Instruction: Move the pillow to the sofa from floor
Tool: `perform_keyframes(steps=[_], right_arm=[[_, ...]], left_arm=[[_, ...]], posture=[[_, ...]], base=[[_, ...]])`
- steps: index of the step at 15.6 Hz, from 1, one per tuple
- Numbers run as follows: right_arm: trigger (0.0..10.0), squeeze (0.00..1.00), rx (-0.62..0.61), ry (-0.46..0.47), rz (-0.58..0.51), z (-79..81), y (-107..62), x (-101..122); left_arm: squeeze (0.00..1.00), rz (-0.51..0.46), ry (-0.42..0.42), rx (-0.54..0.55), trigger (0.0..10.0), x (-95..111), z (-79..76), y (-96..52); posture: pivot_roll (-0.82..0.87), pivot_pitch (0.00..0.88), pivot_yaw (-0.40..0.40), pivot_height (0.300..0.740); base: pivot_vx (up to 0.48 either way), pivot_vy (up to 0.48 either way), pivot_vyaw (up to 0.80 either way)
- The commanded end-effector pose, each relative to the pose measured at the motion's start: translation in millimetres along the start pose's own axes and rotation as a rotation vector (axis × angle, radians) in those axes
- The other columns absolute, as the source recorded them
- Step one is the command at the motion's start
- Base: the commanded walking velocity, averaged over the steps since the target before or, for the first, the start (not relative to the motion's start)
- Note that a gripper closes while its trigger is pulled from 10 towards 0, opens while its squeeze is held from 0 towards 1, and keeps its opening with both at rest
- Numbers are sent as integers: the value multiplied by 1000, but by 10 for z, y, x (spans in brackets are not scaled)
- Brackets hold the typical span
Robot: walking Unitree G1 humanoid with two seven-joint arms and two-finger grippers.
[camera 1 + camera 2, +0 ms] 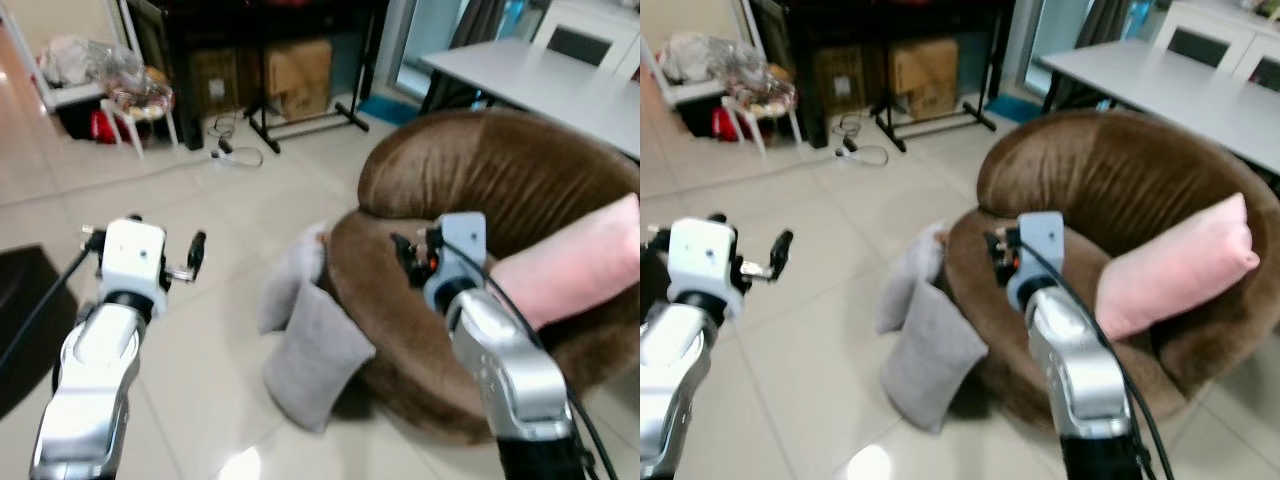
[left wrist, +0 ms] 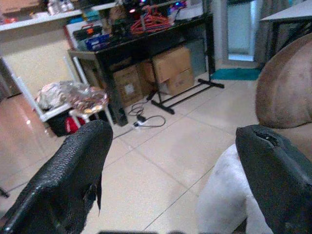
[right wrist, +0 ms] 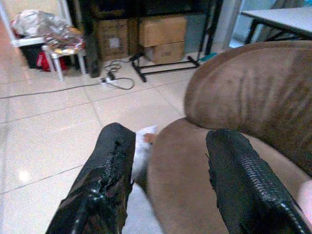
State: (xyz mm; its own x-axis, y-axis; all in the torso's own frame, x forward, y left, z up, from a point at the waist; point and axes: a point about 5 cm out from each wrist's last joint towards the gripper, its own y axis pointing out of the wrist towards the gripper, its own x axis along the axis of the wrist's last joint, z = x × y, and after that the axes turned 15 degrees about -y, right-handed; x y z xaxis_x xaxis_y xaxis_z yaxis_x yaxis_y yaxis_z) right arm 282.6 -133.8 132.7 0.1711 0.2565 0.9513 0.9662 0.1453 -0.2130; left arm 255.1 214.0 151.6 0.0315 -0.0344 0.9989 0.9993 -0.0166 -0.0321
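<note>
Spread fingers (image 2: 78,170) well above grey pillow (image 1: 315,355).

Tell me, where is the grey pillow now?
In the head views the grey pillow stands on the tiled floor, leaning against the front left of the brown sofa, between the two raised arms.
</note>
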Motion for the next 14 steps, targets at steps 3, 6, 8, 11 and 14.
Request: perform_keyframes(steps=[3, 6, 8, 11, 14], right_arm=[[10000, 0, -54, -5, 12, -133, -19, -38], [10000, 0, -76, 18, 15, -163, -23, -49], [10000, 0, -78, 16, 14, -168, -23, -46], [10000, 0, -72, 5, 8, -158, -19, -35], [10000, 0, -61, -9, 4, -149, -17, -27]], left_arm=[[0, -5, -11, -39, 10000, 6, -91, 20], [0, -4, -9, -43, 10000, 6, -92, 24], [0, -5, -9, -43, 10000, 4, -95, 26], [0, -8, -10, -47, 10000, 7, -99, 30], [0, -9, -13, -54, 10000, 5, -109, 31]], posture=[[-27, 0, -62, 740], [-27, 0, -62, 740], [-27, 0, -62, 740], [-27, 0, -63, 740], [-27, 0, -64, 740]], base=[[306, 0, 0], [306, 0, 0], [309, 0, 0], [309, 0, 0], [334, 0, 0]])
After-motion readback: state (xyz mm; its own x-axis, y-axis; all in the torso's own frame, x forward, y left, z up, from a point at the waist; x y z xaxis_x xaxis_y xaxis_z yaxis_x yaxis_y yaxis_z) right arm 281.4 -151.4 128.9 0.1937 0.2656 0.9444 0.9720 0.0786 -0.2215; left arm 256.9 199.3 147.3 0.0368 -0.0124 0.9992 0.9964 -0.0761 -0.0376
